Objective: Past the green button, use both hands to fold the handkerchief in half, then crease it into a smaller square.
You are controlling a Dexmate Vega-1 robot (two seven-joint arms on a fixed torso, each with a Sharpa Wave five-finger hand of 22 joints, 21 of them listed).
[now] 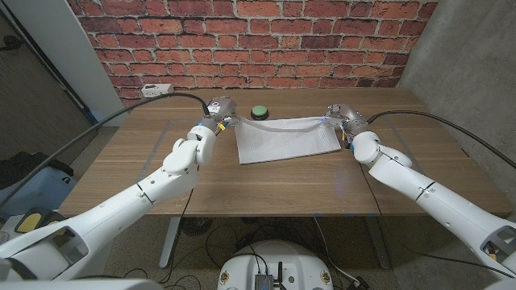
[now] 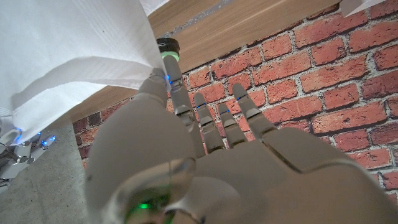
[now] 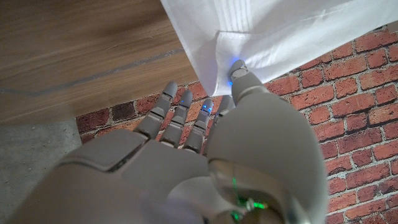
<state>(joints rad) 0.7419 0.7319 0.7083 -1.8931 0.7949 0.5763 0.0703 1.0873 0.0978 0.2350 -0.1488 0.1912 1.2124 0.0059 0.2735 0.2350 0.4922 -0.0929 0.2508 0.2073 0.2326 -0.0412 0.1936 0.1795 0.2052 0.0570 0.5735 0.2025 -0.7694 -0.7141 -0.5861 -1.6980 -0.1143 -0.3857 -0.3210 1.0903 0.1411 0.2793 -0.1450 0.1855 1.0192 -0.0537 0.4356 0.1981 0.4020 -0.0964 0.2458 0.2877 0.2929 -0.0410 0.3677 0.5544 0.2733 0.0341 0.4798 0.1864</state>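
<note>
- White handkerchief [image 1: 286, 138] lies mid-table, near edge flat, far edge lifted.
- Left hand [image 1: 216, 113] and right hand [image 1: 343, 118] each pinch a far corner.
- Keep both corners level and taut when carrying them over.
- Green button [image 1: 259, 112] just beyond.

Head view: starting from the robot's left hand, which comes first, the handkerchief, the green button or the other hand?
1. Handkerchief: its corner is pinched by the left hand.
2. Green button: just beyond that corner, toward the wall.
3. Right hand: across the table, holding the opposite corner.
</note>
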